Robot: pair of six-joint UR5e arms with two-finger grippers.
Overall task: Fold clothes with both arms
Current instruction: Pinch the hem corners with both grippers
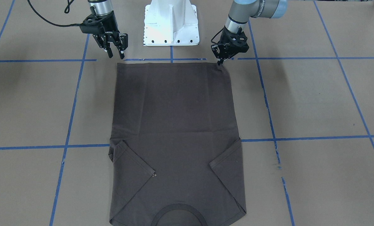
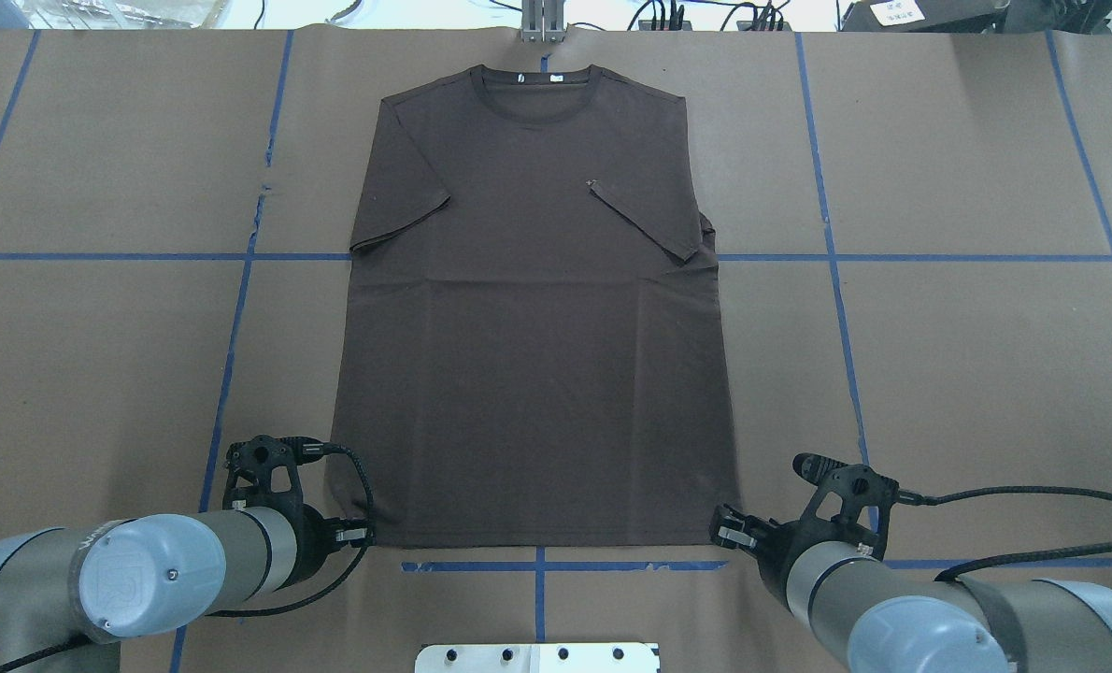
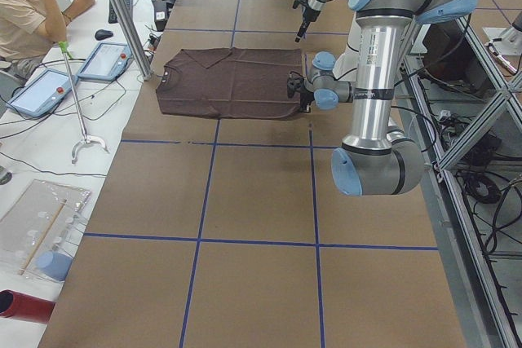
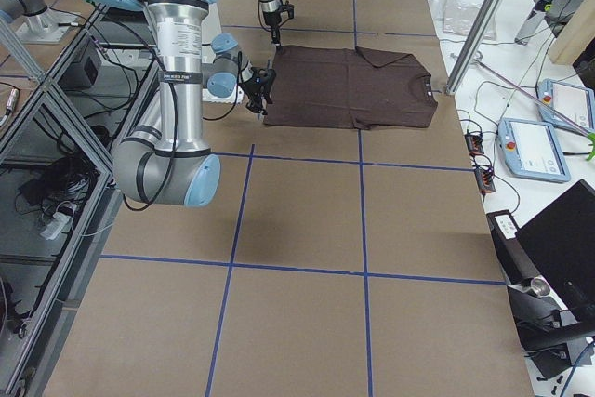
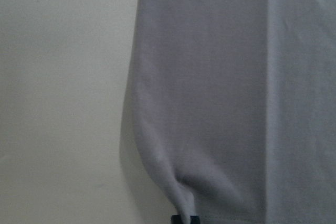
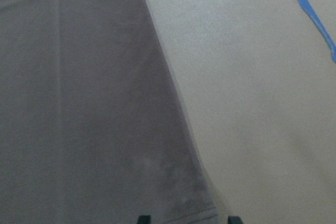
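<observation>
Pinching the hem corner on the robot's left side, the left gripper (image 1: 220, 62) had its two fingers drawn tight together on the cloth. In its wrist camera the fabric puckered up into the closed tips. The right gripper (image 1: 116, 56) stood at the opposite hem corner with its fingers spread wide. Its wrist view showed that corner lying between the two tips, though I couldn't tell whether they touched it. Both were at the edge of the T-shirt (image 1: 174, 125) nearest the white pedestal (image 1: 171, 25). The dark brown-grey shirt lay flat on the brown-papered table (image 1: 316, 100), hem toward the robot and ribbed collar (image 1: 177, 207) at the far side. Both short sleeves were turned inward and lay slantwise across the chest, the right-side sleeve (image 1: 130, 175) and the left-side sleeve (image 1: 231, 169) alike. Blue tape lines (image 1: 316, 58) squared off the paper, one running just beside the hem on the robot's side. Off the table's end sat a person (image 3: 33, 6).
</observation>
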